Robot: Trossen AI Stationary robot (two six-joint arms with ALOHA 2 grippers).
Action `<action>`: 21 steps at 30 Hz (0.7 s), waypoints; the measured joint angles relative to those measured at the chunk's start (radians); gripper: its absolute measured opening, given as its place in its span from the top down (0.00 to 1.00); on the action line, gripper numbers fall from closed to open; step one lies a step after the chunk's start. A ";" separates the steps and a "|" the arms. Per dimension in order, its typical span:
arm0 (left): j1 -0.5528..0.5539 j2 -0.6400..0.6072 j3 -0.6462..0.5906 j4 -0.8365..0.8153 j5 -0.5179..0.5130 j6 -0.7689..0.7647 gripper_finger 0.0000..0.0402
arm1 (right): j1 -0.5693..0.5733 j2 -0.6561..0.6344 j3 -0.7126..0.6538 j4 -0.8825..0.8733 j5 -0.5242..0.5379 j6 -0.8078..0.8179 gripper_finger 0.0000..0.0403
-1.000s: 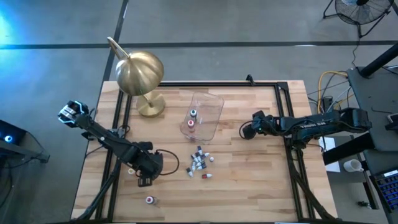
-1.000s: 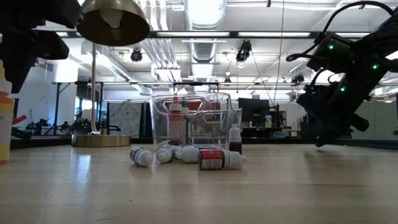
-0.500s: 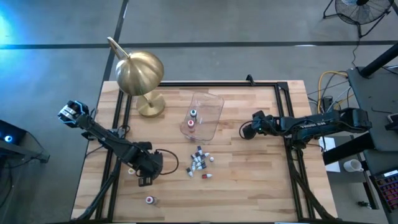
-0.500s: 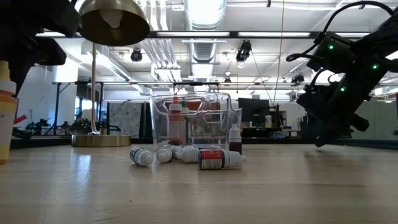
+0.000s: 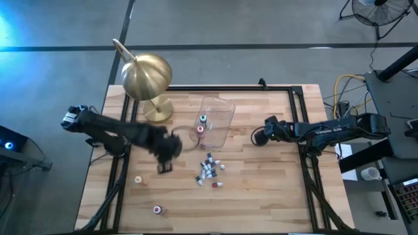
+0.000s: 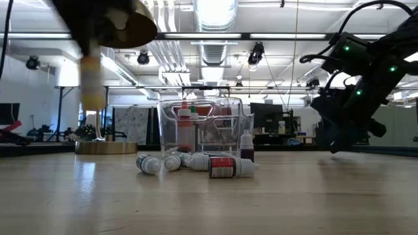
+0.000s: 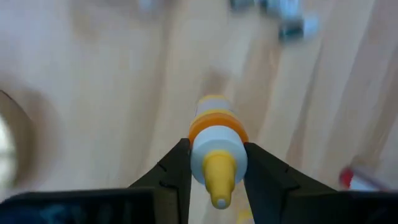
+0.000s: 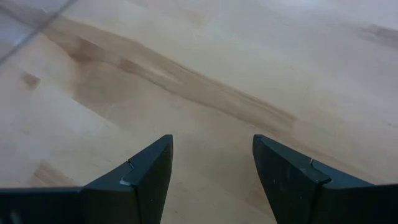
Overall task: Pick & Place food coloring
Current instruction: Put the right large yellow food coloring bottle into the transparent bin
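My left gripper (image 5: 162, 166) is shut on one food coloring bottle (image 7: 215, 127), whitish with an orange band and a yellow cap. It is off the table, in front of the lamp, to the near left of the tub; the low view shows it blurred (image 6: 91, 83). Several more bottles lie on their sides in a cluster (image 5: 209, 171) on the wood. Two others stand apart near the near left corner (image 5: 138, 179) (image 5: 157, 209). The clear tub (image 5: 219, 112) holds two bottles (image 5: 202, 124). My right gripper (image 5: 258, 137) is open over bare wood to the right of the tub. My left gripper pinches the bottle's whitish upper body (image 7: 214, 155), just below the yellow cap, between its two fingers (image 7: 177, 169). The fingers come from above and lie along the bottle. The bottle hangs upright below them, lifted clear of the table.
A brass dome lamp (image 5: 147, 77) stands on its round base at the far left corner, close to my left arm. A black frame (image 5: 297, 117) runs along the table's edges. Bare wood lies at the near right (image 5: 274, 196).
My left gripper has risen from the near left of the table and swung toward the far right, toward the tub, now shut. The bottle it holds has come up off the wood and hangs clear, blurred by the motion.
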State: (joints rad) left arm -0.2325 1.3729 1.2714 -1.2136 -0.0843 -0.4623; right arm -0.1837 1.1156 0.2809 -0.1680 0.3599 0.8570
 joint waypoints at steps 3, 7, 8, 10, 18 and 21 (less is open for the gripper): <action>0.112 0.031 0.114 0.001 -0.042 0.112 0.78 | 0.000 0.000 0.019 0.001 -0.001 -0.004 0.47; 0.244 0.129 0.275 0.000 -0.069 0.282 0.78 | 0.000 0.000 0.045 0.002 0.000 -0.033 0.47; 0.270 0.160 0.317 0.001 -0.076 0.324 0.78 | 0.000 0.000 0.050 0.002 0.003 -0.041 0.47; 0.322 0.232 0.401 0.004 -0.080 0.403 0.78 | 0.000 0.000 0.058 0.002 0.006 -0.047 0.47; 0.472 0.477 0.728 0.009 -0.068 0.569 0.78 | 0.000 0.000 0.068 0.000 0.006 -0.040 0.47; 0.516 0.560 0.807 0.008 -0.065 0.614 0.78 | 0.000 0.000 0.069 0.000 0.006 -0.019 0.47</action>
State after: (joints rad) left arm 0.2838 1.9330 2.0787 -1.2060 -0.1490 0.1521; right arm -0.1841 1.1152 0.3496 -0.1682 0.3664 0.8376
